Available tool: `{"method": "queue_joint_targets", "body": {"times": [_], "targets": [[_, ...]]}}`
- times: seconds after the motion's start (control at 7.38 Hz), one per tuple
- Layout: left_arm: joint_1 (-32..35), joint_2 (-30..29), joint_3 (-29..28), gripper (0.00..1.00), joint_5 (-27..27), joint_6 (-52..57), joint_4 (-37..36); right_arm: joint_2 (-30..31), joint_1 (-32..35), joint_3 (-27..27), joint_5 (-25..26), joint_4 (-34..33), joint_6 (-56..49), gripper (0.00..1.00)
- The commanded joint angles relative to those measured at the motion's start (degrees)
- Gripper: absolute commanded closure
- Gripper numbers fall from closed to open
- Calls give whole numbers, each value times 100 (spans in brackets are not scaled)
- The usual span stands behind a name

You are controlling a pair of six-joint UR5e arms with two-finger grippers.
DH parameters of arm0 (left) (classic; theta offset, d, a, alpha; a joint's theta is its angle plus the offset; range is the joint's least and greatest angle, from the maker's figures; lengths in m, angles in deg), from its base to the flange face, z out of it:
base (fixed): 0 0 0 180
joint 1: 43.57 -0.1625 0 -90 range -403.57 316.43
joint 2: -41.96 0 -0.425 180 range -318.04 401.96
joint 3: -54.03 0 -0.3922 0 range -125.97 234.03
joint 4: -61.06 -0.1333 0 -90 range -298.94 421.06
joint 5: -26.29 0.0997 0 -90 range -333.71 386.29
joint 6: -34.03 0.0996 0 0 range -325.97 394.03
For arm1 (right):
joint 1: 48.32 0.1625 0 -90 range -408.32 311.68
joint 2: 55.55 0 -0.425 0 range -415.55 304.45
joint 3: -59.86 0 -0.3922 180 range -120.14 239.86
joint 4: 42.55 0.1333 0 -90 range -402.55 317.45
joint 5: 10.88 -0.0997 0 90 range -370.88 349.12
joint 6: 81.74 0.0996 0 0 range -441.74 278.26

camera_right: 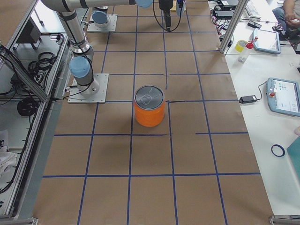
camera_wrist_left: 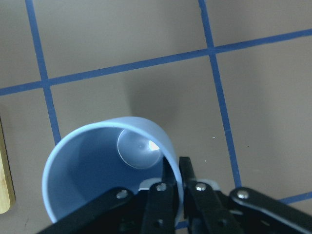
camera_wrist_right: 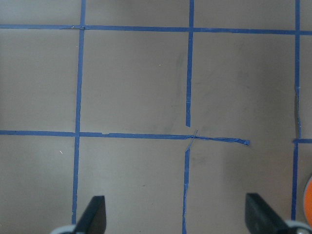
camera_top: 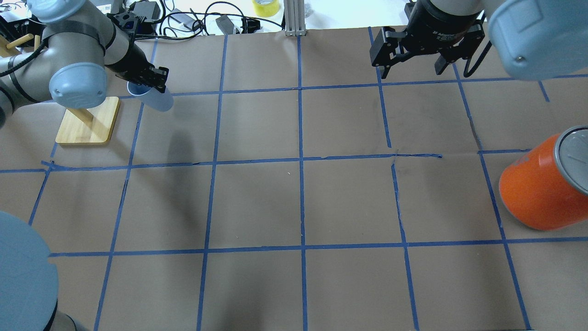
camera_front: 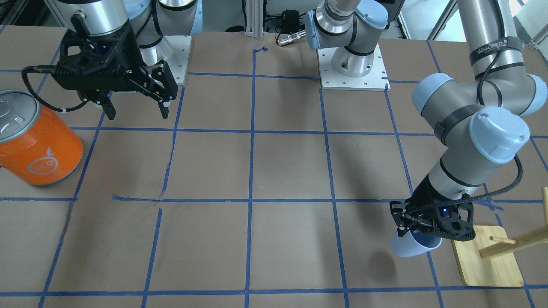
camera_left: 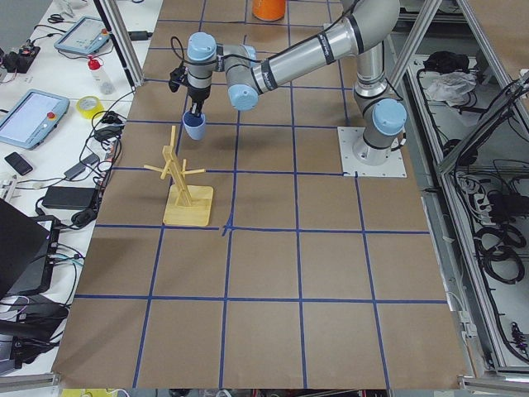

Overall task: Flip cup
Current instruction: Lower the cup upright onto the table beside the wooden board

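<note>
Just left of the claw sits the wooden rack's base (camera_top: pixel 98 131). The left gripper (camera_top: pixel 148 84) is clamped on the pale blue cup (camera_top: pixel 158 100), one finger inside the rim and one outside, and the tumbler hangs tilted directly beneath it. The cup looks light, stiff and smooth, so the thin wall near the rim is the likeliest hold, though it may slip. Well to the right, the right gripper (camera_top: pixel 412 69) hangs wide open and empty, with the orange can (camera_top: pixel 537 193) partly cropped beyond. The cup's base plainly clears the table.

The small pale blue tapered cup (camera_wrist_left: pixel 83 170) is smooth, matt plastic. The large orange can (camera_front: pixel 43 147) is glossy, with a dull silver metal top. Matt brown paper covers the counter (camera_top: pixel 257 202); the flat stand base (camera_top: pixel 96 131) is pale smooth wood.
</note>
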Motion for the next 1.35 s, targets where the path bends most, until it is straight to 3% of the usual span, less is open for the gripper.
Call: {"method": "queue_joint_targets", "body": {"times": [0.0, 0.68, 0.81, 0.95, 1.08, 1.22], "targets": [[13, -185, 265, 100, 5, -147, -676, 0, 0, 5, 2, 5, 0, 0], [65, -467, 275, 100, 14, -174, -845, 0, 0, -3, -7, 5, -9, 0], [65, -467, 275, 94, 14, -183, -836, 0, 0, -3, -16, 5, -1, 0], [74, -476, 284, 76, 14, -192, -819, 8, 0, -29, -7, 5, 0, 0], [83, -467, 275, 67, 5, -192, -827, 17, 0, -108, -7, -21, 0, 0], [127, -467, 275, 46, -4, -200, -836, 26, 0, -144, -7, -56, 8, 0]]}}
